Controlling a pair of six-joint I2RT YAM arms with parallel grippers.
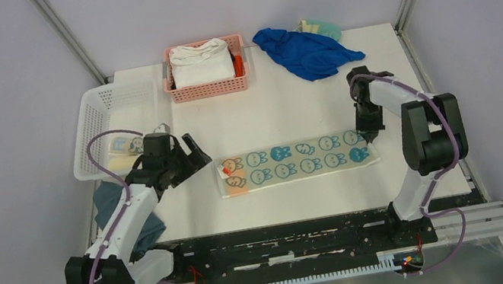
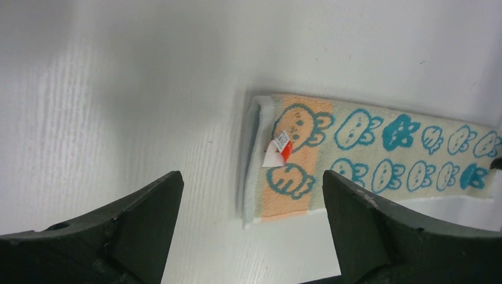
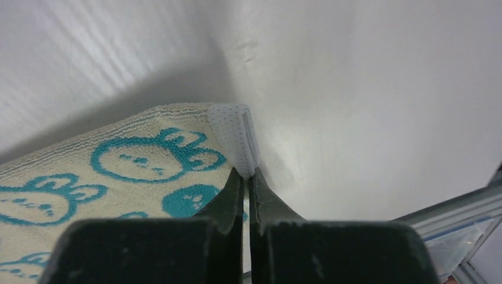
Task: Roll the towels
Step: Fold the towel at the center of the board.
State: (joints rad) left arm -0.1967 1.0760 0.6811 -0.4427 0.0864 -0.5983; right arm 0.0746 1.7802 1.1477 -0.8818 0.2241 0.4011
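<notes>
At the left fingers point(image 2: 148, 225): spread wide, grip nothing, hover over bare surface point(image 2: 118, 89) just short of the rabbit towel point(image 2: 379, 148). From above, same left fingers point(image 1: 194, 151): point toward the towel's left end, stand near it, do not touch it. At the right fingers point(image 3: 234, 201): pressed together, a hairline slit between; touch with the tips the white hem point(image 3: 237, 130) at the towel's far right corner; cannot tell whether nipping any cloth. From above, right fingers point(image 1: 369, 134): point straight down onto that corner. Of the rabbit towel point(image 1: 296, 159): lies flat as a long narrow strip across the middle of the surface, long way left to right; shows teal rabbit faces on a pale ground, an orange band at the left end, a small white-and-red tag point(image 2: 277, 151) on that band; looks doubled over, layered edges visible at the left end. Farther out, the pink basket point(image 1: 211, 89): stands at the far edge, holds a thick white folded cloth point(image 1: 200, 62) and something red-orange against its right wall. Just right of it, a blue cloth point(image 1: 307, 52): lies crumpled, with a pale green item point(image 1: 318, 25) behind, too small to identify. At the left edge, a white basket point(image 1: 92, 118): sits beside the left arm point(image 1: 123, 225), holds a few small pale things, not identifiable. At the near left corner, a dark blue-grey cloth point(image 1: 104, 203): lies partly under the left arm.
</notes>
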